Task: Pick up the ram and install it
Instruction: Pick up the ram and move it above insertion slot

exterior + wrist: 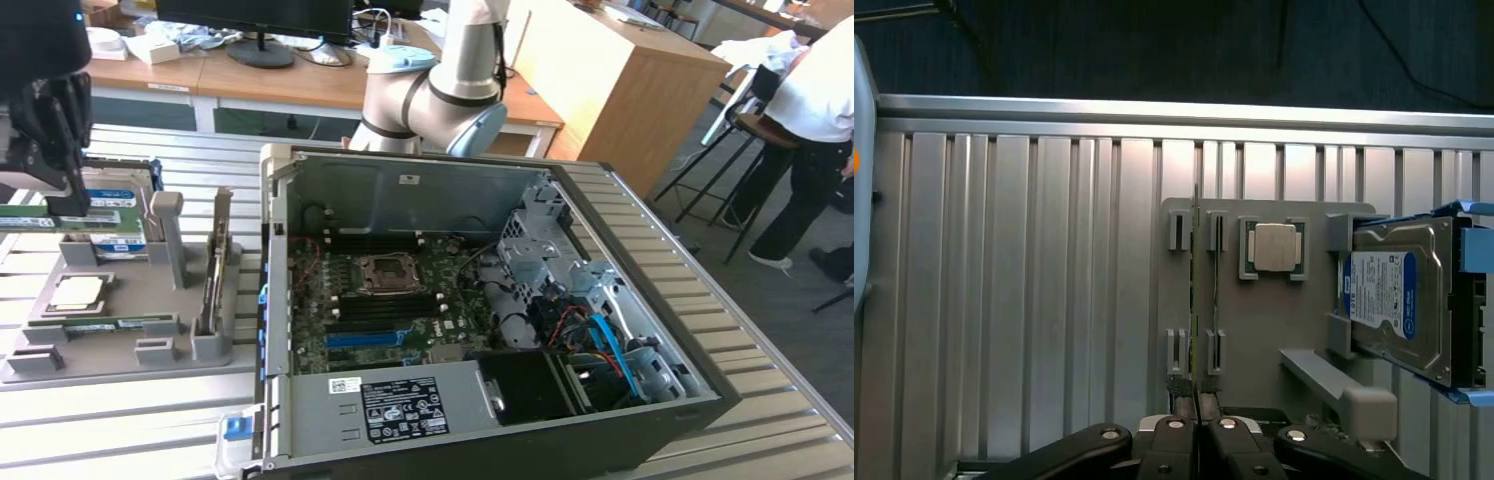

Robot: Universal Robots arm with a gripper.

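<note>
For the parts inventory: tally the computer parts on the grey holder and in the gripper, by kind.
Ram sticks: 2, the ram in the gripper and a second ram stick
Processor: 1
Hard drive: 1
Expansion card: 1
Total: 5

Bright even daylight — pale glare on the ribbed table (1004,300)

The exterior view looks down at a slant, from a little way off, over the slatted table (120,430), the open computer case (400,190) and the grey tray (134,300) at the exterior view's left. The wrist view looks straight down, from nearer, past the gripper (1197,405) and the ram (1196,290) it pinches. Both views share the tray and the table slats around it.
</note>
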